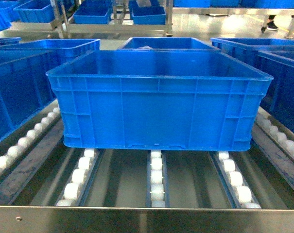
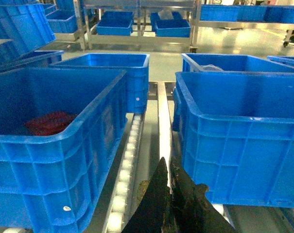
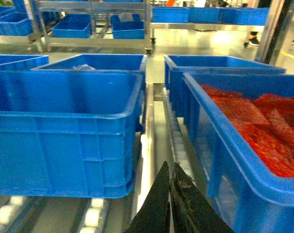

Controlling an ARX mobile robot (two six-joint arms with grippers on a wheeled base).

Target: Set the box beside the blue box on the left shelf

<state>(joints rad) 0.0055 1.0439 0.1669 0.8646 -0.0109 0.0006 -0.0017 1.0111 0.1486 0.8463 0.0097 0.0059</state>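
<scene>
Jaws of the left gripper (image 2: 168, 182) and the right gripper (image 3: 169, 180) are pressed together, empty, each held back in front of a gap beside the box (image 1: 159, 99). Neither arm shows in the head view. That box sits upright on the white rollers (image 1: 157, 174) of the left shelf (image 1: 147, 221), well back from the steel front lip, between a blue crate holding something red (image 2: 49, 145) on its left and a crate of red material (image 3: 244, 131) on its right. Judged risk: rollers turn freely, so an uneven push from one side could skew the box against a neighbour, or it could roll forward onto the lip.
</scene>
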